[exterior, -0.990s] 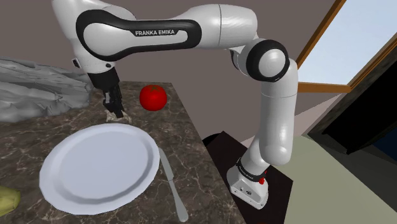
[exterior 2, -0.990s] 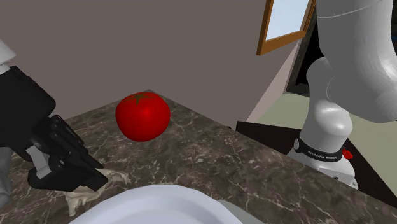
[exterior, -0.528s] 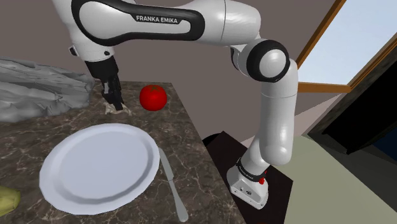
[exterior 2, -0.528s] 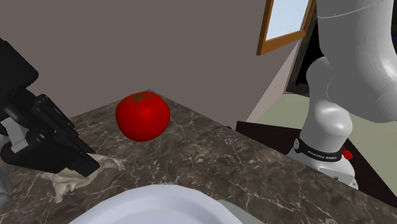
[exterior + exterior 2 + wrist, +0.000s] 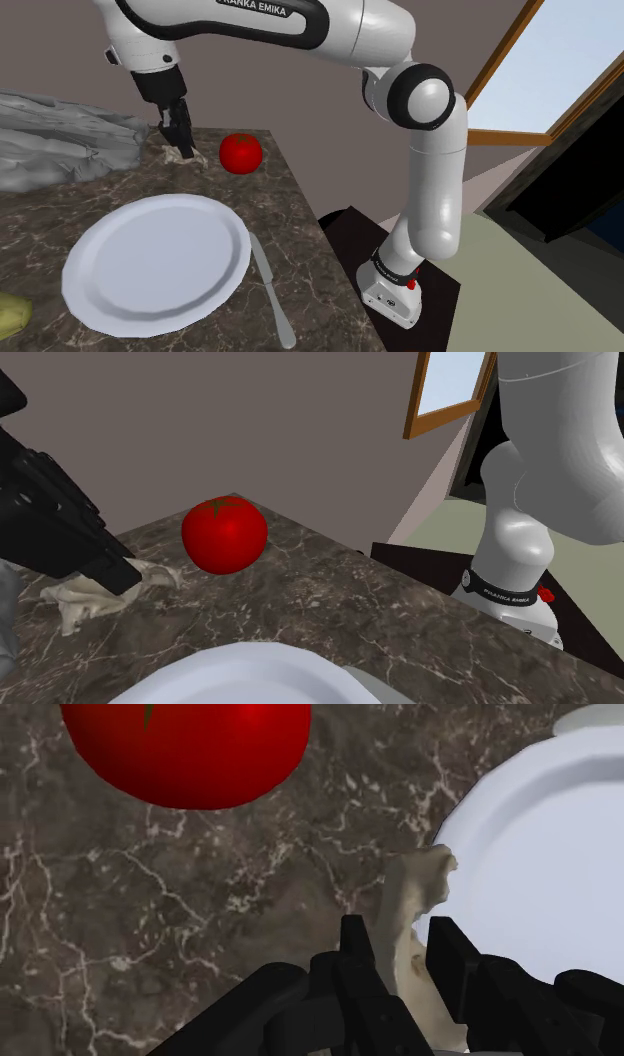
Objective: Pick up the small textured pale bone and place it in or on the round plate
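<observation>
The pale, rough bone (image 5: 411, 894) is clasped between my two black fingers, one end sticking out past the fingertips. My gripper (image 5: 402, 959) is shut on it. In the shoulder view the gripper (image 5: 180, 148) hangs a little above the dark marble counter at the back, with the bone (image 5: 187, 158) at its tip, just left of the red tomato (image 5: 241, 152). The round white plate (image 5: 150, 262) lies nearer the front, empty. In the second exterior view the bone (image 5: 80, 599) dangles from the gripper (image 5: 118, 572), left of the tomato (image 5: 224, 534) and above the plate's rim (image 5: 250, 670).
A metal knife (image 5: 271, 290) lies beside the plate on the shoulder view's right. A grey rocky mass (image 5: 60, 145) fills the counter's back left. A yellow-green object (image 5: 10, 316) shows at the front left edge. The counter's edge (image 5: 300, 200) drops off beside the tomato.
My gripper has risen and drawn back from the plate's far rim, taking the bone up off the counter with it. The tomato, plate and knife have stayed put.
</observation>
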`<move>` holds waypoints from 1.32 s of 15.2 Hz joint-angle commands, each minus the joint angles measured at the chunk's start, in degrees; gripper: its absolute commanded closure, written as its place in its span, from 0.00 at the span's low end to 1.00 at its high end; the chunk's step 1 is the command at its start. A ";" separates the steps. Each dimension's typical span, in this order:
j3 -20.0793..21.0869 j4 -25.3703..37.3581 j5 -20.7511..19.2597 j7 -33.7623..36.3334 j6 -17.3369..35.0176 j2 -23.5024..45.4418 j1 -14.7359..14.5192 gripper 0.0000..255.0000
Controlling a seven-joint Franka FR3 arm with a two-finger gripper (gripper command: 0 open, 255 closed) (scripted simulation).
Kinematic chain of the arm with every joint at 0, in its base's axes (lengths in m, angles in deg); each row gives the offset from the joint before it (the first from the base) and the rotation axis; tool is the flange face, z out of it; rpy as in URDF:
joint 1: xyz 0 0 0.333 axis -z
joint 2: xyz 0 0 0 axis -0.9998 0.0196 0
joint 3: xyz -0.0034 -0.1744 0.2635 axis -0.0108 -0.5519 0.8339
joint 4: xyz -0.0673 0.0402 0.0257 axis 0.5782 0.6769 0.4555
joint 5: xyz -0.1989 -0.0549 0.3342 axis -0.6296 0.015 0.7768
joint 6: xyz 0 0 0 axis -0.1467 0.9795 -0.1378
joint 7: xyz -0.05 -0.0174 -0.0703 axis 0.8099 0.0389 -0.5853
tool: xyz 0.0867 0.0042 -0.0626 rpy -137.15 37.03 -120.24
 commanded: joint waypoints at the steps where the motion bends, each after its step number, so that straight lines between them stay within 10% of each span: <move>1: 0.39 0.77 0.28 1.18 -0.94 -0.13 -0.93 1.00; 13: 4.85 -0.43 3.43 15.79 -0.76 -1.16 -10.70 1.00; 20: 4.84 -6.38 3.79 15.74 4.34 -1.98 -9.78 1.00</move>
